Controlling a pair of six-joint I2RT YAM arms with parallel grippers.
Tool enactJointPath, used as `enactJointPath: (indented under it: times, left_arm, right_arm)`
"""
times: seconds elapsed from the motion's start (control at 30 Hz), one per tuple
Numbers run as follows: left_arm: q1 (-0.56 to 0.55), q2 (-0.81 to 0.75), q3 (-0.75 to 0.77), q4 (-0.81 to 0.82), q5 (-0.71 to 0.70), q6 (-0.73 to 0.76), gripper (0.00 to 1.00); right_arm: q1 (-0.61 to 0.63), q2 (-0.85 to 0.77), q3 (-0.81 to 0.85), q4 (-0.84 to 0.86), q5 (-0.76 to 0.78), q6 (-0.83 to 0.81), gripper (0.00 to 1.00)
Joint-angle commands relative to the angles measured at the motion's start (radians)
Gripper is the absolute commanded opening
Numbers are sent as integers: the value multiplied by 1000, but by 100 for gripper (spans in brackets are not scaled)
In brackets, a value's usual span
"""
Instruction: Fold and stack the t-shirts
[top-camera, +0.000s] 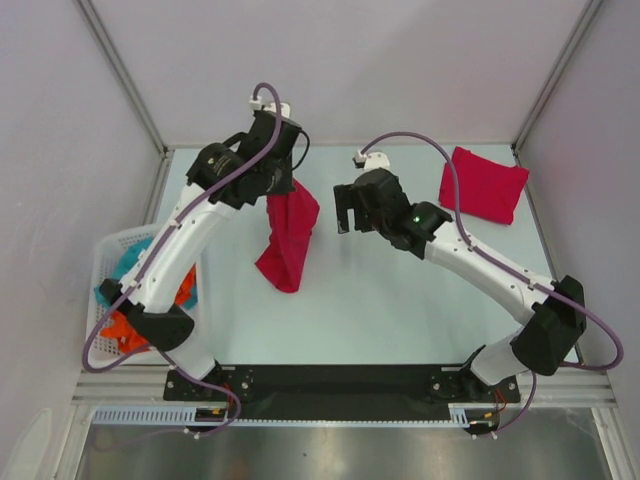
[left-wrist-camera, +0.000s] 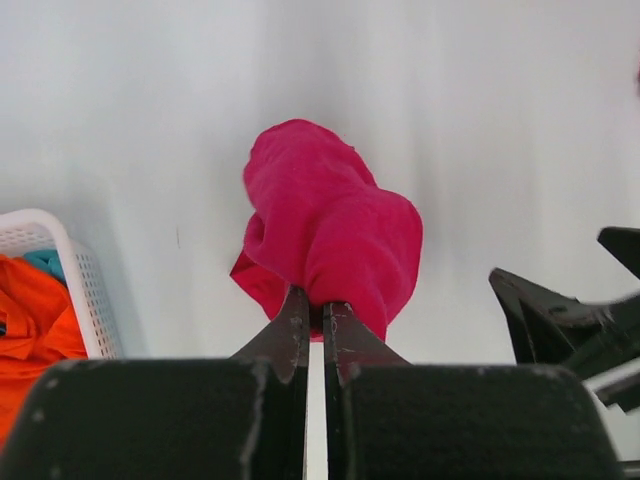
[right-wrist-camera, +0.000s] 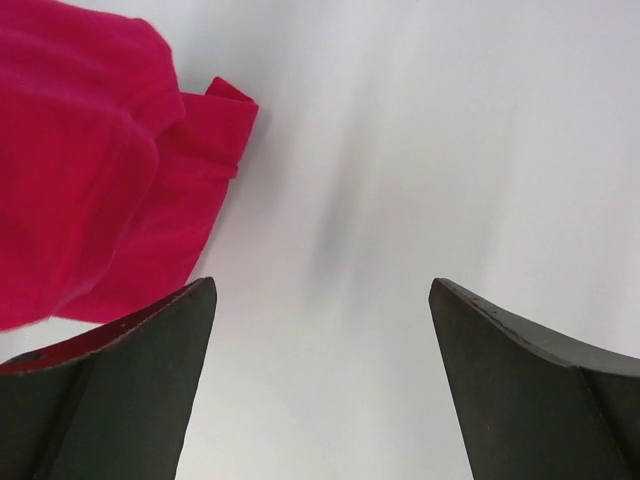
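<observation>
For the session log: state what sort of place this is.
Probably a lab test cell for laundry folding: left arm and right arm bolted at a table edge, metal-framed plain walls around it, a basket of clothes, a red t-shirt in the left pincer.

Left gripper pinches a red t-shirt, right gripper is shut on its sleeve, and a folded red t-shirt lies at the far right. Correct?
No: the right gripper is open and empty, per the right wrist view. The left gripper does pinch the hanging t-shirt, and the folded t-shirt lies far right.
</observation>
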Motion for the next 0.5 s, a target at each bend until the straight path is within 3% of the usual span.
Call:
enactJointPath:
  times: [0.0,0.3,0.47]
  left_arm:
    - [14,42,-61,44,2,-9,0]
    - [13,53,89,-15,-2,8,0]
    - [23,-21,72,-32,-15,-1,0]
  right_arm:
    - [45,-76,61,-34,68,-12,94]
    - [48,-18,90,-47,78,-40,95]
    - [50,28,104,-18,47,-38,95]
